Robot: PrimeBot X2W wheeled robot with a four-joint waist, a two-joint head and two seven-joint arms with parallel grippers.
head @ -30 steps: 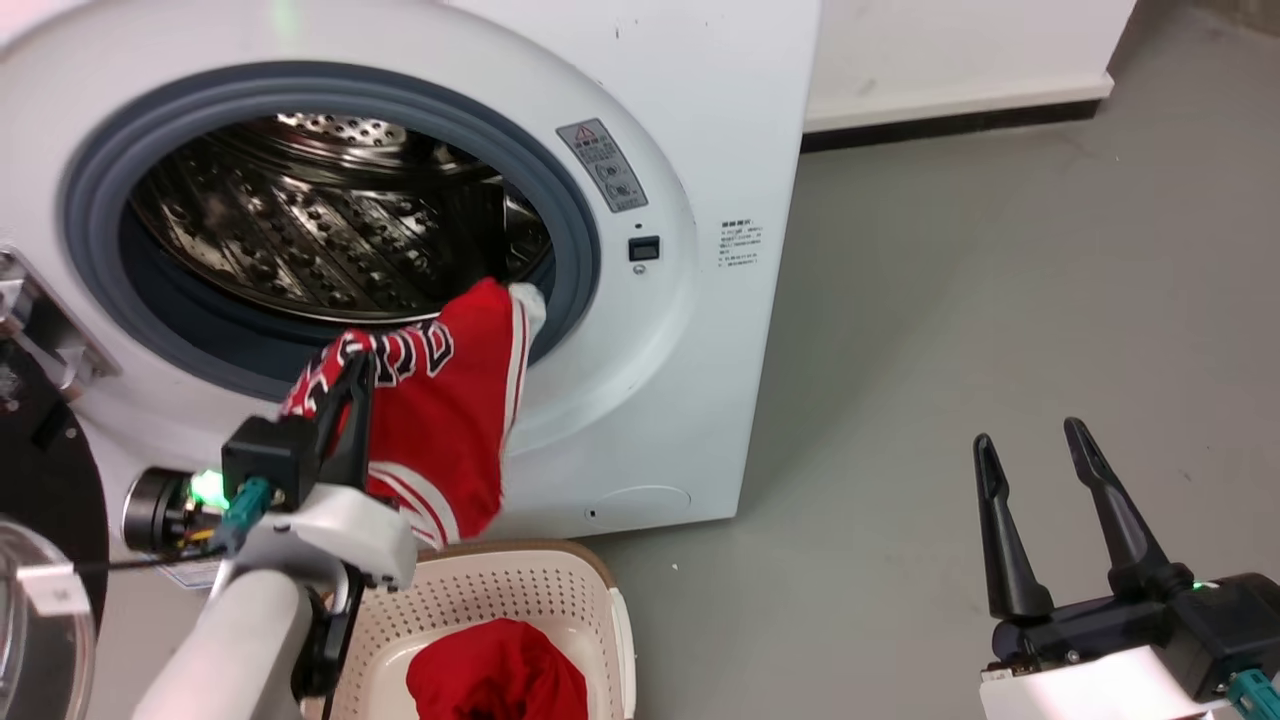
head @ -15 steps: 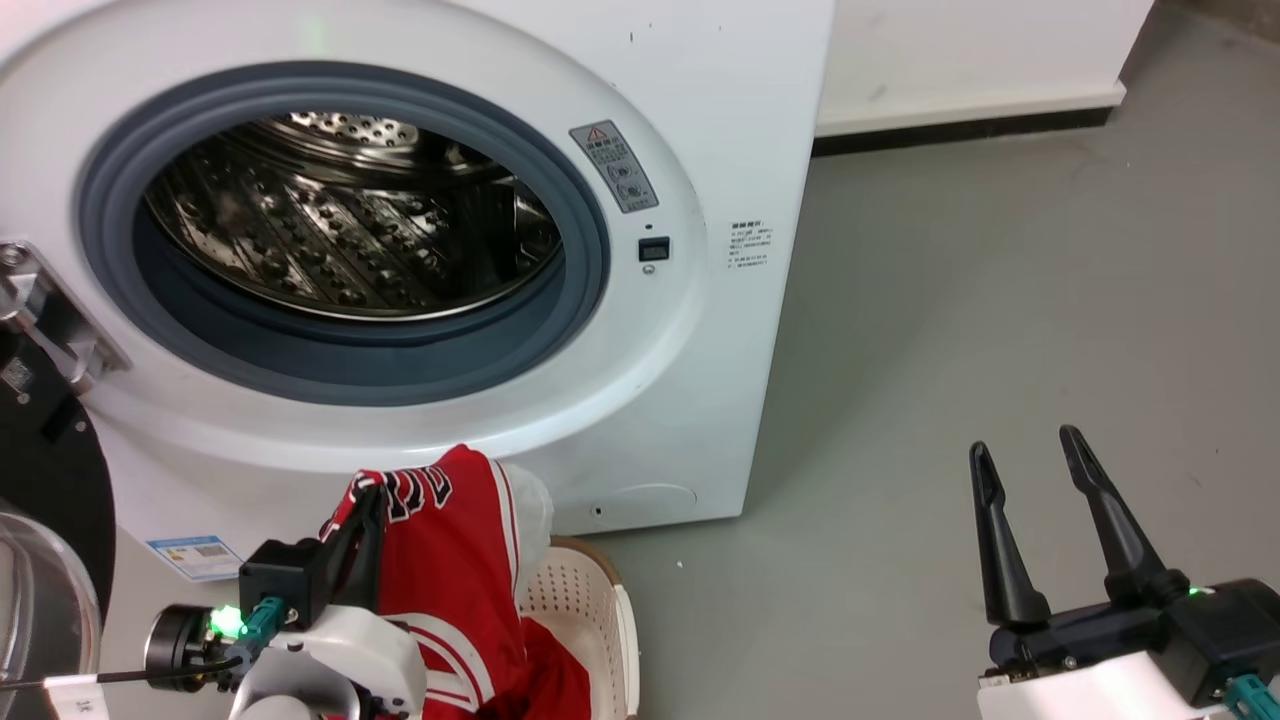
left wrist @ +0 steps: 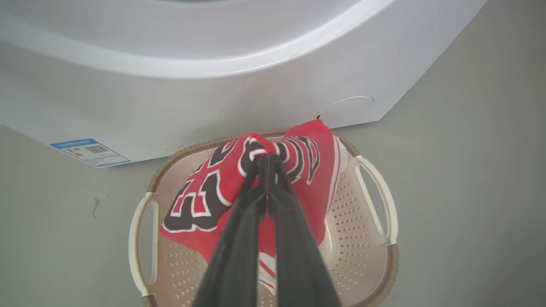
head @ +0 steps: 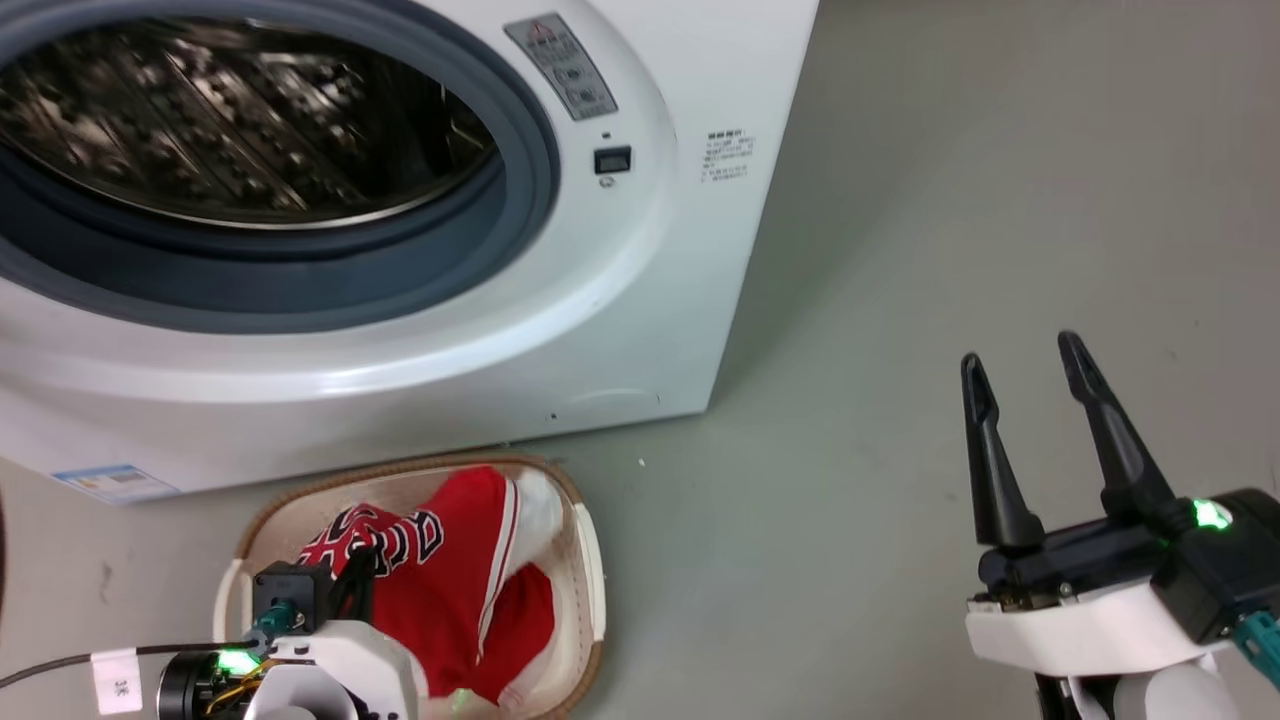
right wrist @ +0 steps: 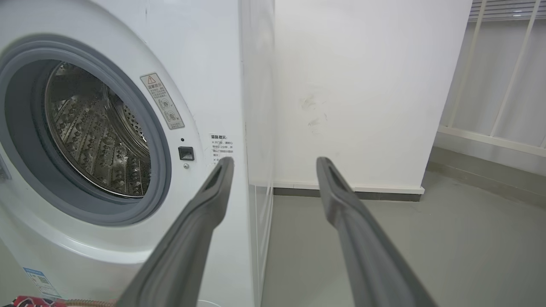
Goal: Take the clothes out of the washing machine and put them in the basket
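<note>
The red jersey (head: 450, 575) with black-white lettering hangs from my left gripper (head: 368, 565), which is shut on its top fold over the cream basket (head: 592, 560). The cloth's lower part lies inside the basket, on a plain red garment (head: 528, 608). In the left wrist view the closed fingertips (left wrist: 266, 158) pinch the jersey (left wrist: 213, 187) above the basket (left wrist: 384, 200). The washing machine (head: 600, 300) stands just behind, its steel drum (head: 230, 130) showing no clothes. My right gripper (head: 1022, 358) hangs open over the floor at the right, holding nothing.
The basket sits on the grey floor (head: 950, 200) right against the machine's front. A white wall (right wrist: 362, 85) and a railing (right wrist: 490, 85) stand beyond the machine's right side. A blue label (left wrist: 90, 152) is stuck low on the machine.
The head camera has tilted down. My left gripper has carried the jersey down from the porthole rim into the basket. The right gripper has stayed open in place.
</note>
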